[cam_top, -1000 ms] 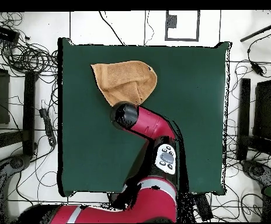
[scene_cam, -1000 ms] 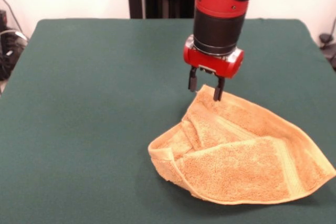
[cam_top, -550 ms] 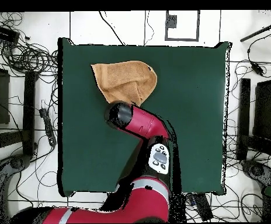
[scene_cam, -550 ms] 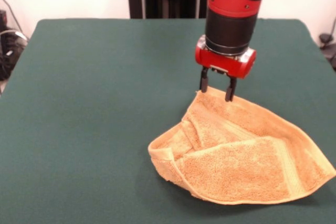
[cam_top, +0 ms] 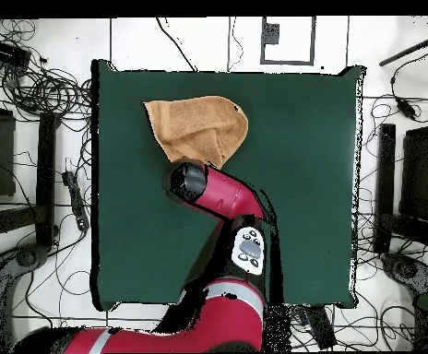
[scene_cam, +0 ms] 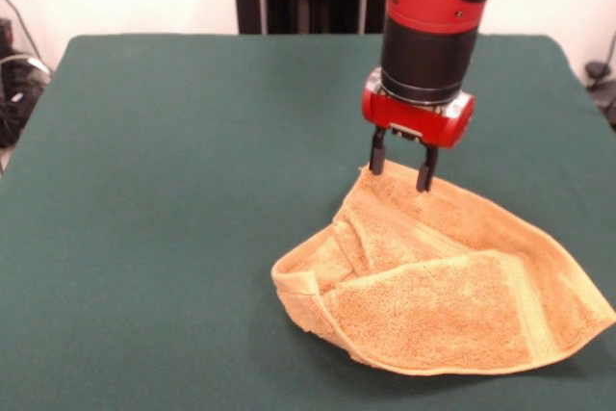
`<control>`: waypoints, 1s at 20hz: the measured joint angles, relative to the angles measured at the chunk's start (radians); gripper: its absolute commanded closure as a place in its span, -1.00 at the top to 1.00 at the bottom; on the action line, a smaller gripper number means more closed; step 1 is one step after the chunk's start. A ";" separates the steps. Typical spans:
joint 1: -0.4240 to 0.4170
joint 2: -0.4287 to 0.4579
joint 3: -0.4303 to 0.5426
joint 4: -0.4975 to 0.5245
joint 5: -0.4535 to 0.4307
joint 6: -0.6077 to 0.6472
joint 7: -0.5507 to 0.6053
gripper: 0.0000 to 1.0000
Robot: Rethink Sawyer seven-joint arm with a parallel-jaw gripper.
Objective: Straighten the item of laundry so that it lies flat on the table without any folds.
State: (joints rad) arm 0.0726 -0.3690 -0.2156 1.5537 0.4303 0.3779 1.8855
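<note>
Here the claw (scene_cam: pixel 400 169) has shifted sideways along the far edge of the towel (scene_cam: pixel 452 286) over the last second, moving toward the right of the front view, with most of that travel in the first half-second. It now hangs at the towel's far hem, its two fingers spread apart with empty space between them, gripping nothing. The fingertips sit level with the raised hem; whether they touch the cloth cannot be told. The towel itself has not changed shape. It lies on the green surface (scene_cam: pixel 173 190), toward the near right in the front view, doubled over with a thick rolled fold at its left end and an upper layer lying over a lower one. In judgement, the task is not advanced: no fold has been opened, and the sideways shift reads as positioning for a grasp on the far edge.

The front view shows the finger spacing, the layered folds and the band stripe near the hem. The overhead view hides the claw under the arm (cam_top: pixel 219 192); it shows instead that the towel (cam_top: pixel 195 129) lies near one corner of the surface (cam_top: pixel 301 184), with ample bare cloth beside it for spreading.
</note>
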 measured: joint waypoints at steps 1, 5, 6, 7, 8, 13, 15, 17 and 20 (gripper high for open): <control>0.000 0.000 0.000 0.000 0.000 -0.002 0.000 1.00; 0.000 0.000 0.000 0.000 0.000 -0.005 0.000 1.00; 0.000 0.000 0.000 0.000 0.000 -0.005 0.000 1.00; 0.000 0.000 0.000 0.000 0.000 -0.005 0.000 1.00; 0.000 0.000 0.000 0.000 0.000 -0.005 0.000 1.00; 0.000 0.000 0.000 0.000 -0.001 -0.005 0.000 1.00; 0.000 0.000 0.000 0.000 -0.001 -0.005 0.000 1.00; 0.000 0.000 0.000 0.000 -0.001 -0.004 0.000 1.00; -0.001 0.000 0.000 0.000 -0.001 -0.004 0.000 1.00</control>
State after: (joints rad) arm 0.0719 -0.3689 -0.2156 1.5541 0.4291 0.3734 1.8857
